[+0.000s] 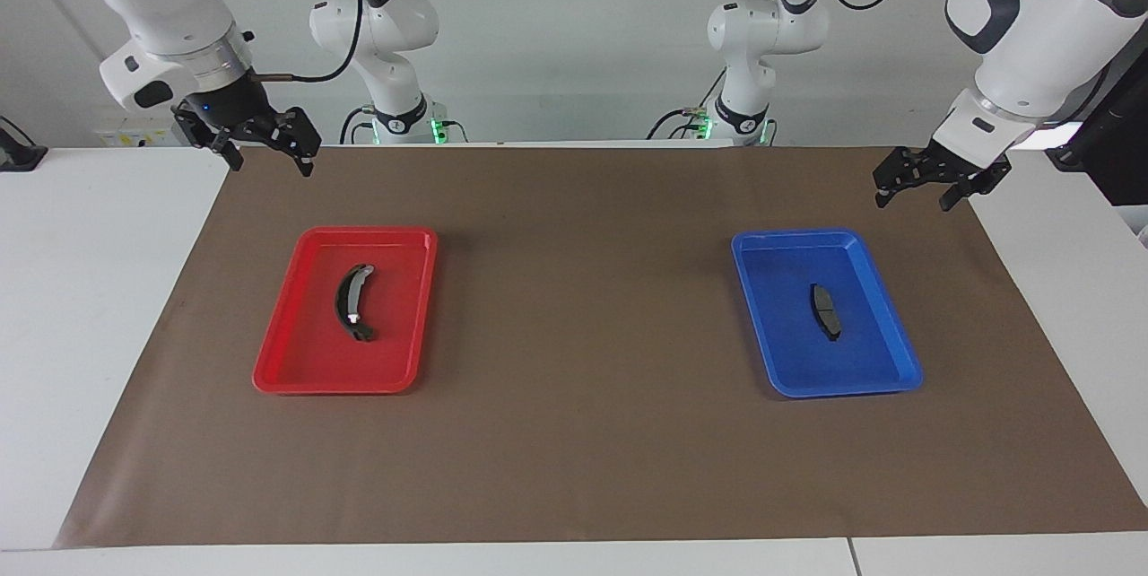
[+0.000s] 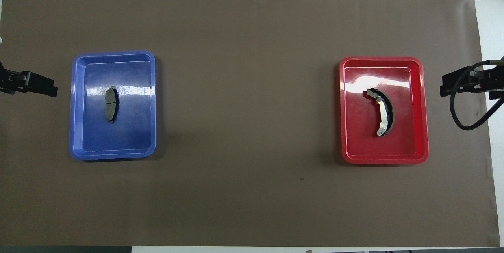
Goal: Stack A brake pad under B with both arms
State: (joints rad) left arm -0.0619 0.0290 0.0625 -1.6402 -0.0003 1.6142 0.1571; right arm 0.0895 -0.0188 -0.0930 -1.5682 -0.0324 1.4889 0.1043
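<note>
Blue tray (image 1: 883, 325) holds the pad (image 1: 826, 310); red tray (image 1: 296, 352) holds B (image 1: 353, 302). Left gripper (image 1: 922, 190) and right gripper (image 1: 267, 156) hang spread over the mat's (image 1: 583, 432) left and right edges.

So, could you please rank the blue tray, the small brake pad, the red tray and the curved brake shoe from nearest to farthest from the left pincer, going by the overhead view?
From the left pincer:
1. Blue tray, at the left arm's end.
2. Small brake pad, lying in the blue tray.
3. Red tray, at the right arm's end.
4. Curved brake shoe, lying in the red tray.
</note>
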